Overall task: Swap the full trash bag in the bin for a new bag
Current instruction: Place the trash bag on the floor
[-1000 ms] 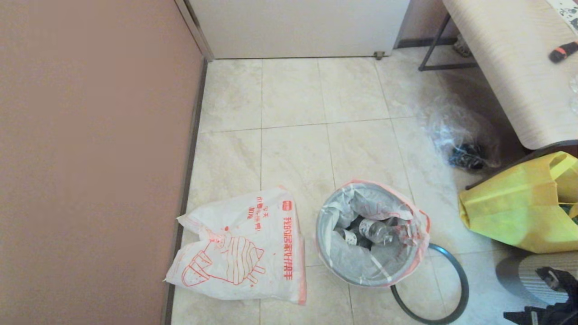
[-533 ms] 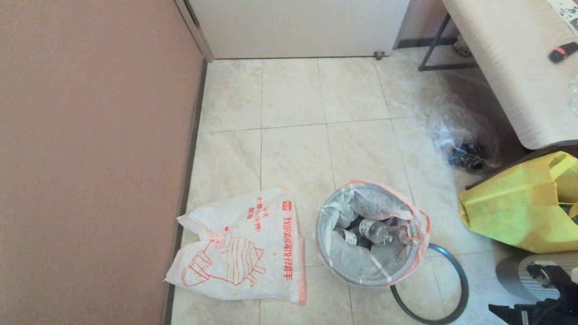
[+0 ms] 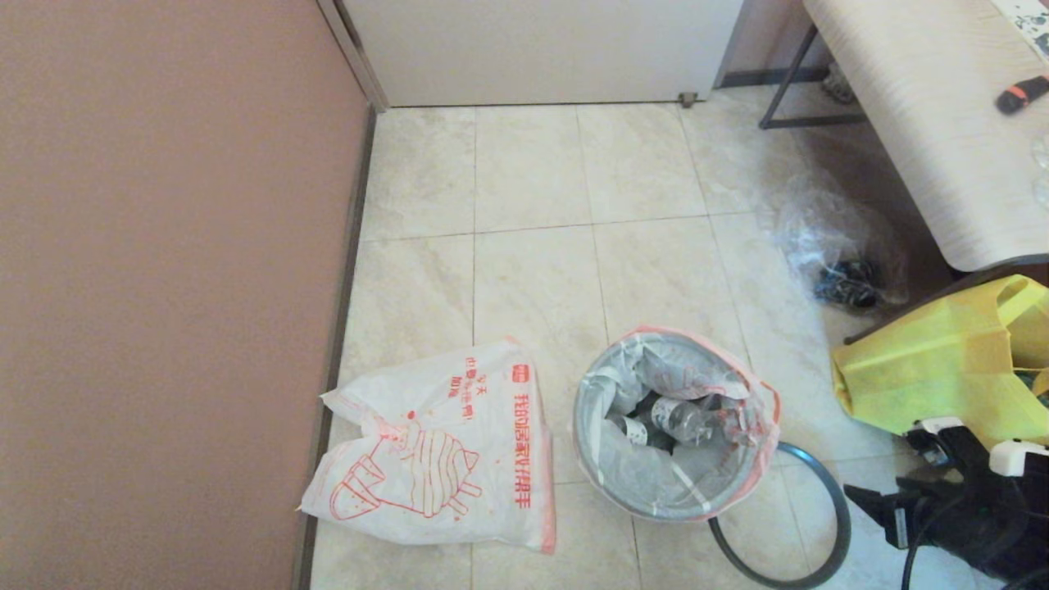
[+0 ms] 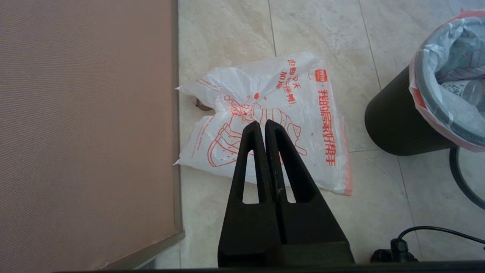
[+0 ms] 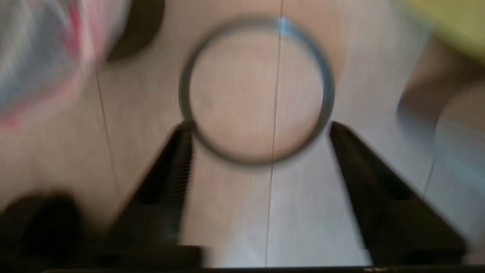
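Note:
The new bag (image 3: 434,451), white with a big orange-red hand drawing, lies flat on the floor by the wall. To its right stands the black bin (image 4: 394,125), lined by the full trash bag (image 3: 647,475), with bottles inside and the orange hem folded over the rim. The dark-grey hoop (image 3: 833,489) lies on the floor against the bin's right side. My left gripper (image 4: 261,123) hangs shut and empty above the new bag (image 4: 265,113). My right gripper (image 5: 259,127) is open, low at the right, with the hoop (image 5: 326,76) just beyond its fingertips.
A yellow fabric tote (image 3: 942,385) sits right of the bin, just behind my right arm. A clear plastic bag (image 3: 836,246) lies under the table (image 3: 926,123). A brown wall (image 3: 164,287) bounds the left. A black cable (image 4: 435,229) runs on the floor.
My right arm has come up into the head view from the bottom right corner, moving forward and left toward the hoop. Bags, bin and hoop have not moved.

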